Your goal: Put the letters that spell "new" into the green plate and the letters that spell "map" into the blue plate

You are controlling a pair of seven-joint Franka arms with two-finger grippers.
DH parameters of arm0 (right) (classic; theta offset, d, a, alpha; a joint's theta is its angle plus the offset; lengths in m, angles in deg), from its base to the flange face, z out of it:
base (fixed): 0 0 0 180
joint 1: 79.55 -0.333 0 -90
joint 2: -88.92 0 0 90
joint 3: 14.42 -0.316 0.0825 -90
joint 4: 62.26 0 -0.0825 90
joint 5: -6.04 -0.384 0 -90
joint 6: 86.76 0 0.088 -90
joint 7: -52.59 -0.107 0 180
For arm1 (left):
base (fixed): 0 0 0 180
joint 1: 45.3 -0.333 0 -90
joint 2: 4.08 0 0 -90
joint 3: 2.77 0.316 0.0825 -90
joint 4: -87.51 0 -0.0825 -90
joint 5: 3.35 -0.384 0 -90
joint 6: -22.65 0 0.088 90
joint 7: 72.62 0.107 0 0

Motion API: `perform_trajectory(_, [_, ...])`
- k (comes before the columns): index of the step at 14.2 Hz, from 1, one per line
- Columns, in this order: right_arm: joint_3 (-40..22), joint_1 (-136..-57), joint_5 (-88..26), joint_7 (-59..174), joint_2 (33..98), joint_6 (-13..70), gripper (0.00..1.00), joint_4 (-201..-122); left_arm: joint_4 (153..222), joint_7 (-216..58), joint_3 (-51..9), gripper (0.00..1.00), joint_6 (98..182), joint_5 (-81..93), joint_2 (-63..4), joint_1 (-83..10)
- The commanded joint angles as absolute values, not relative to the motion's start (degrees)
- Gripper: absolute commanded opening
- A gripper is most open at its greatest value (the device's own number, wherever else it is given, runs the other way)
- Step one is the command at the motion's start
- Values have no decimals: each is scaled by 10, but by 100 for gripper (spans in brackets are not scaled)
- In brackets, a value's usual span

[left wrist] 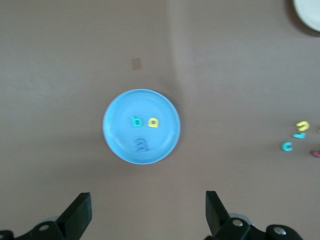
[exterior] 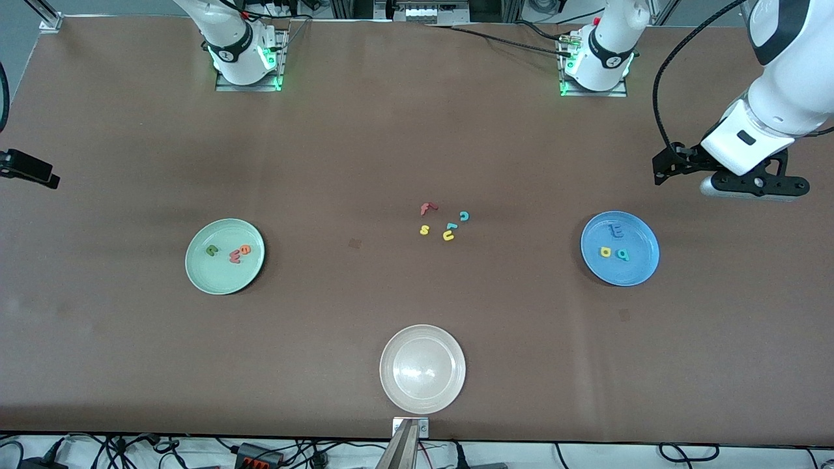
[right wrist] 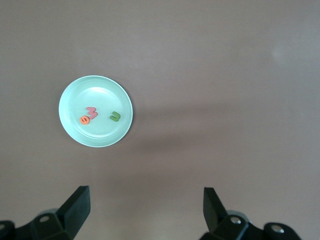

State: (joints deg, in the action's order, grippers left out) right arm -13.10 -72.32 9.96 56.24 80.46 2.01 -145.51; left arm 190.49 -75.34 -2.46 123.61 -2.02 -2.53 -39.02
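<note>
Green plate (exterior: pixel 225 277), toward the right arm's end, carries my dark green "n" (exterior: pixel 211 250), orange "e" (exterior: pixel 245 249) and pinkish-red "w" (exterior: pixel 234 258). Blue plate (exterior: pixel 642 267) carries the blue "m" (exterior: pixel 616 230), yellow "a" (exterior: pixel 605 251) and teal "p" (exterior: pixel 623 255). I see the left gripper (left wrist: pixel 147 212) and right gripper (right wrist: pixel 146 210) up in the air, jaws spread, empty.

The blue plate (left wrist: pixel 120 107) lies on the brown table (left wrist: pixel 65 55) and holds three small foam letters: a teal "p" (left wrist: pixel 136 121) just beside a yellow "a" (left wrist: pixel 153 122), and a blue "m" (left wrist: pixel 142 145) near them. The left gripper (left wrist: pixel 148 212) hangs above the table with its two dark fingers (left wrist: pixel 80 210) spread wide apart and nothing between them. Well apart from the plate lie loose letters, among them a yellow one (left wrist: pixel 302 125) and a teal "c" (left wrist: pixel 287 146), and the rim of a whitish plate (left wrist: pixel 307 15) shows at the picture's corner.
</note>
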Motion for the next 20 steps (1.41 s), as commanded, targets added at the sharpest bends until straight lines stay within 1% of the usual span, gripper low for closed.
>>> perform_trajectory(1, [-95, -764, 105, 578, 829, 25, 100, -1477, 1888, -744, -21, 100, 1223, 8, -35, -398])
perform_trajectory(5, [-91, -772, 104, 579, 842, 31, 100, -1499, 1887, -739, -25, 100, 1224, 5, -35, -397])
perform_trajectory(6, [-76, -790, 103, 574, 843, 31, 100, -1502, 1884, -739, -26, 100, 1224, 5, -35, -397])
perform_trajectory(7, [-43, -821, 103, 572, 844, 31, 100, -1502, 1884, -739, -26, 100, 1224, 5, -36, -397])
perform_trajectory(8, [-32, -833, 103, 572, 844, 31, 100, -1502, 1884, -739, -26, 100, 1224, 5, -37, -397])
perform_trajectory(11, [-31, -832, 89, 572, 858, 36, 100, -1525, 1883, -740, -27, 100, 1221, 6, -37, -398])
perform_trajectory(13, [-31, -832, 88, 569, 900, 82, 100, -1590, 1883, -739, -27, 100, 1221, 6, -37, -398])
perform_trajectory(15, [-31, -832, 95, 570, 924, 94, 100, -1625, 1882, -745, -28, 100, 1221, 6, -37, -397])
perform_trajectory(20, [-33, -835, 90, 568, 923, 81, 100, -1621, 1882, -746, -28, 100, 1221, 6, -36, -397])
